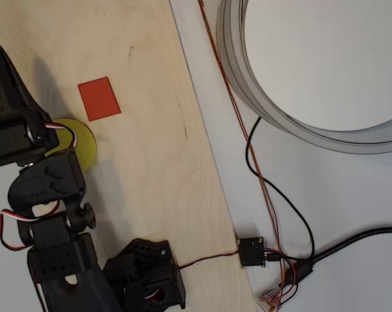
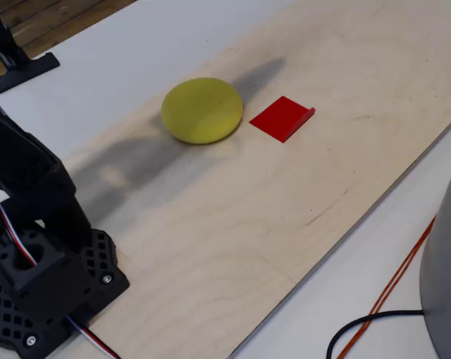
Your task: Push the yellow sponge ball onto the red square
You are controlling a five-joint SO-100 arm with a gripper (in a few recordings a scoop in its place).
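No writing or label can be read on anything in either view. Nearest in the fixed view stands the black arm base [image 2: 49, 288] with its lattice body and red, white and black servo leads, seated on a pale plywood board [image 2: 285, 224] that lies on a white table [image 2: 135, 52]. Just beyond the base, the arm's shadow falls across the board toward the ball [image 2: 202, 110], a matte yellow foam shape resting on the wood. The red square [image 2: 283, 118] lies flat just beside the ball, a narrow strip of bare wood between them, one edge curled slightly up. Farther back, a black stand foot [image 2: 19, 63] sits on the table, with wooden floor planks behind it. The overhead view shows the arm [image 1: 39, 195] reaching over the ball [image 1: 78, 140] and hiding part of it, and the gripper [image 1: 4, 71] as a black tapering shape beside the ball; whether it is parted or closed I cannot tell. That view also shows a large grey-white ring [image 1: 261, 97] off the board, a small black circuit board [image 1: 251, 251], thin orange wires [image 1: 228, 91] and black cables [image 1: 300, 221].
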